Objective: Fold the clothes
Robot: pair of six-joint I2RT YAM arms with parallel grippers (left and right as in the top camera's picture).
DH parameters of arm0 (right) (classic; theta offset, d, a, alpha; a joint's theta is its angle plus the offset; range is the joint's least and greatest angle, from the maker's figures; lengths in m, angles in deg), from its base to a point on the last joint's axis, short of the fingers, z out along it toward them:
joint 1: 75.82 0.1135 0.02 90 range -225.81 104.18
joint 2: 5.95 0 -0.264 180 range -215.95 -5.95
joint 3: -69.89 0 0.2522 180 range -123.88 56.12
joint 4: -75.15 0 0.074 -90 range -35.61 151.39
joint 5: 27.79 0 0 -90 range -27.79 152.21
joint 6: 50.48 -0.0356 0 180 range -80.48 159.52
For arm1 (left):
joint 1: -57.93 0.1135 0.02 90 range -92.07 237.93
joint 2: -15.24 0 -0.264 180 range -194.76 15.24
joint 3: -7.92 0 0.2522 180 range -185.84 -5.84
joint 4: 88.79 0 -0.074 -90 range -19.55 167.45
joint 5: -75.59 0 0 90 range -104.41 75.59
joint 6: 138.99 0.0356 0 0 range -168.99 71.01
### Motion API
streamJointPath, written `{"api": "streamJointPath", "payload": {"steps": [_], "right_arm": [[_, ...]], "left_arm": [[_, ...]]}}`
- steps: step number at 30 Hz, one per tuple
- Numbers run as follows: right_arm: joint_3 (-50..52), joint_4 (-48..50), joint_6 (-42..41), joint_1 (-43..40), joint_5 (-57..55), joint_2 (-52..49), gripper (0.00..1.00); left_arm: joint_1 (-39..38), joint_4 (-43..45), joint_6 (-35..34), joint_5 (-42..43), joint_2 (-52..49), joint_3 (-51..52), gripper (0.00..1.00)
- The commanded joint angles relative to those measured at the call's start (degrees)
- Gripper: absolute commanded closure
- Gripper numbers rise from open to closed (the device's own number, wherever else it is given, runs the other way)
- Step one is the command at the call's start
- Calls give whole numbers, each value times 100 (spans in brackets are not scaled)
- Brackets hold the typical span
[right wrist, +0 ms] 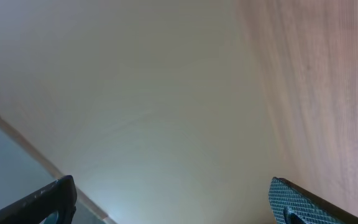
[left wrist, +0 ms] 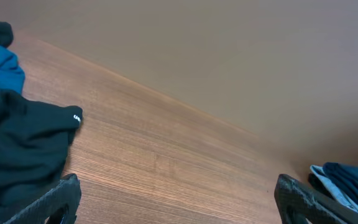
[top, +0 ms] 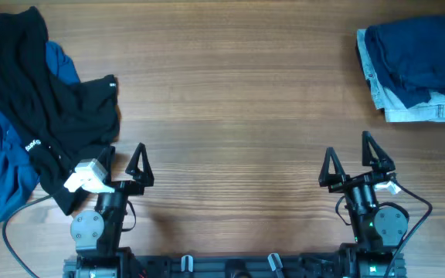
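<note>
While the left jaws and right jaws stand spread and empty near the surface's front edge, one black shirt lies crumpled over one blue garment at far left, just beside the left jaws. One folded pile, navy on pale denim, sits far right. The shirt's two small white prints are unreadable.

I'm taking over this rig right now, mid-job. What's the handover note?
Left gripper: jaws open, empty, beside the black shirt.
Right gripper: jaws open, empty, over bare table.
The black shirt lies crumpled on the blue garment, far left. A folded pile sits far right.
Done: that pile, it seems. Left: fold the black shirt and the blue garment.
</note>
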Motion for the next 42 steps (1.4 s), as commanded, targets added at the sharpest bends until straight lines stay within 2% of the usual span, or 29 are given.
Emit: {"api": "streamJointPath", "payload": {"steps": [1, 3, 4, 5, 6, 7, 8, 11, 15, 18, 21, 24, 27, 29, 32, 36, 39, 42], "right_arm": [[4, -13, -146, 24, -328, -15, 0], [4, 326, 232, 24, -400, -15, 0], [4, 758, 1023, 24, -398, -15, 0], [4, 1462, 2133, 24, -332, -15, 1], [-2, 2586, 3788, 24, -146, -17, 0], [-94, 3141, 4970, 24, 105, -17, 1], [-297, 3086, 5574, 24, 299, -22, 0], [-1215, 1993, 6763, 24, 647, -400, 0], [-2245, 1792, 7989, 24, 1606, -1853, 1], [-3152, 1128, 8710, 24, 2013, -3075, 1], [-4301, 129, 9490, 24, 2192, -4402, 0], [-5410, -1049, 10253, 24, 2103, -5539, 0], [-6304, -1954, 10450, 24, 1731, -6763, 1], [-6570, -2352, 10509, 24, 1443, -7405, 0], [-6618, -2649, 10356, -85, 1226, -8413, 0], [-6616, -2876, 10421, -197, 1226, -9409, 0], [-6616, -2916, 10461, -197, 1399, -9488, 0], [-6616, -2994, 10852, -192, 1895, -9490, 0]], "left_arm": [[59, 33, -28, 33, -2, 7, 0], [57, 317, -37, -144, -2, 7, 0], [57, 612, -35, -136, -2, 7, 0], [57, 876, -31, -59, -2, 7, 0], [57, 1290, -2, 153, -2, 0, 0], [57, 1425, 11, 302, -2, -74, 0], [57, 1366, 13, 398, -31, -208, 0], [57, 951, 444, 658, -533, -918, 0], [57, 809, 468, 925, -2004, -2059, 0], [57, 343, 811, 1220, -3176, -3051, 0], [57, -909, 1401, 1191, -4415, -4430, 0], [59, -2024, 1829, 940, -5536, -5584, 0], [59, -2940, 1851, 304, -6721, -6450, 0], [85, -3296, 1886, 15, -7340, -6704, 0], [245, -3359, 1967, 22, -7973, -6719, 0], [321, -3311, 1967, 20, -8247, -6717, 0], [321, -3558, 1937, -151, -8341, -6697, 3], [321, -4369, 1759, -636, -8730, -6697, 2]]}}
